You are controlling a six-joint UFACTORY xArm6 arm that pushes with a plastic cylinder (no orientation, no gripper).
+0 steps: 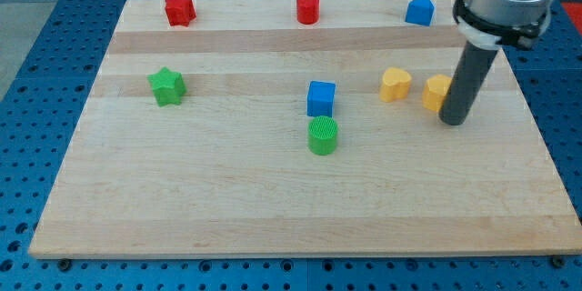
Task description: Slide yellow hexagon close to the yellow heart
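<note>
The tip [452,120] is set against the yellow hexagon [436,92], on its right, so it can be pushed toward the yellow heart [395,83] just beside; no hand is carried.

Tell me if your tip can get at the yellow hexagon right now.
Probably yes. My tip sits right against the yellow hexagon on its right side, nothing between them, and the yellow heart lies just to the hexagon's left.

Bright, even overhead light; soft shadows; sharp focus.
</note>
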